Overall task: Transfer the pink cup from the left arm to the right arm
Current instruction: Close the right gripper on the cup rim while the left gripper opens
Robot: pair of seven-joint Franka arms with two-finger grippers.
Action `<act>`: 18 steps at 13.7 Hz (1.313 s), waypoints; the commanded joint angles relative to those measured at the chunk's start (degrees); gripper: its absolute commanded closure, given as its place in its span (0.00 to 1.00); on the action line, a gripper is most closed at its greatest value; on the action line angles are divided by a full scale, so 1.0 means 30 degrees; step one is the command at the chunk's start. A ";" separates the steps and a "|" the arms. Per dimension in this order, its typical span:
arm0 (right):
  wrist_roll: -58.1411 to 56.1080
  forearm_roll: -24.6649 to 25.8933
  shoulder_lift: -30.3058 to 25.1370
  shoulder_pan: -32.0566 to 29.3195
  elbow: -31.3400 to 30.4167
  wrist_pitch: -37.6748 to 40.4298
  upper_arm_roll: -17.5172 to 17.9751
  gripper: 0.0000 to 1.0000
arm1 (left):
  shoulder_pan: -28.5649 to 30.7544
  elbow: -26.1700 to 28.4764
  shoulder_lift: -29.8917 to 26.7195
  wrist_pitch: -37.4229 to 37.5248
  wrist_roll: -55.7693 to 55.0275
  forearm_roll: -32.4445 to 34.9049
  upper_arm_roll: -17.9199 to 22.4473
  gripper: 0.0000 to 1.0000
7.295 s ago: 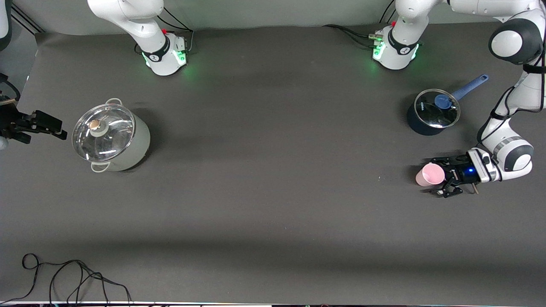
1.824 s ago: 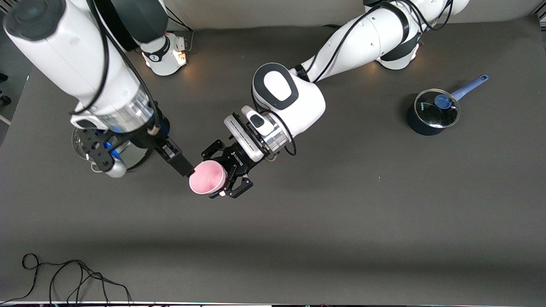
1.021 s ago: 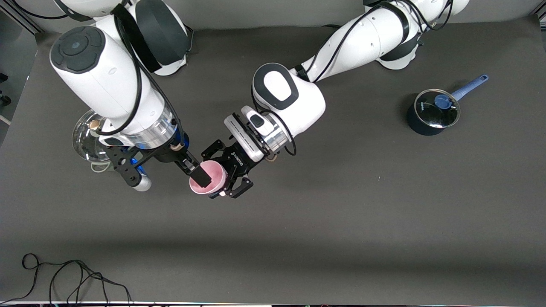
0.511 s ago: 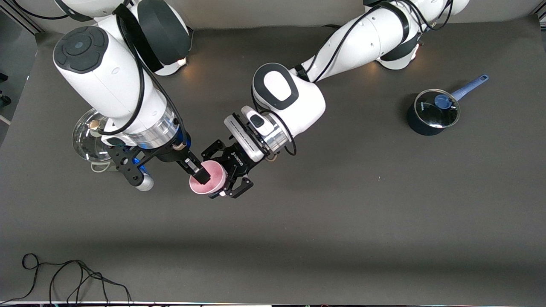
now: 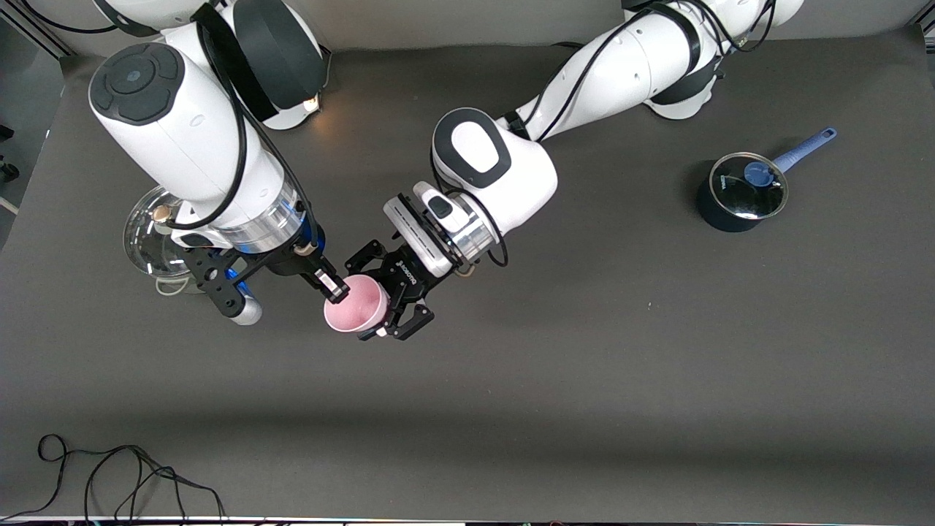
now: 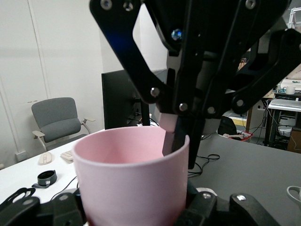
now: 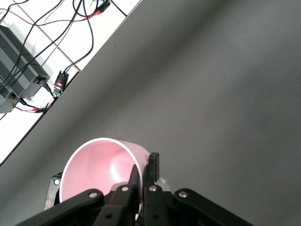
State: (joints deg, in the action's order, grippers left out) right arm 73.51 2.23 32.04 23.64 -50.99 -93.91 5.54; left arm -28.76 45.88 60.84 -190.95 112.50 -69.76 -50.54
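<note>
I have the small tapered pale-pink plastic cup (image 5: pixel 356 305) gripped by both grippers above the dark surface (image 5: pixel 584 351): left gripper (image 5: pixel 391 307) clamping its body, right gripper (image 5: pixel 334 287) pinching its rim so neither drops it mid-handover.

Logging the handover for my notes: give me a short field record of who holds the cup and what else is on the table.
pink cup: held in the air over mid-table
left gripper: shut on the cup's body
right gripper: shut on the cup's rim
grey pot: right arm's end, lidded
blue saucepan: left arm's end, lidded
</note>
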 commanded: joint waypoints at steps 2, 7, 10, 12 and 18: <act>0.0280 0.0400 0.0246 0.0149 0.0708 0.0102 -0.0003 1.00 | -0.0316 -0.0264 -0.0181 -0.0276 -0.0439 -0.0183 0.0266 1.00; 0.0251 0.0400 0.0246 0.0149 0.0737 0.0102 -0.0032 1.00 | -0.0287 -0.0206 -0.0210 -0.0656 -0.0410 -0.0008 0.0353 1.00; 0.0164 0.0400 0.0246 0.0149 0.0737 0.0102 -0.0061 1.00 | -0.0286 -0.0001 -0.0561 -0.0363 -0.2040 0.1163 0.1845 0.00; 0.0105 0.0400 0.0276 0.0120 0.0737 0.0015 -0.0178 1.00 | -0.0170 0.0028 -0.0591 -0.0305 -0.2460 0.1747 0.1848 0.00; -0.3637 0.1308 0.0393 -0.1195 0.0708 -0.0132 -0.1230 1.00 | 0.4126 0.4002 -0.1993 0.3843 -0.2372 0.3502 0.1848 0.00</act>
State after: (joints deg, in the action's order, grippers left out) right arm 68.72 4.15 32.89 22.51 -50.09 -97.78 3.88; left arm -24.80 48.86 59.82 -183.45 107.21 -61.33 -45.93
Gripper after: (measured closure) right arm 0.952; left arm 0.000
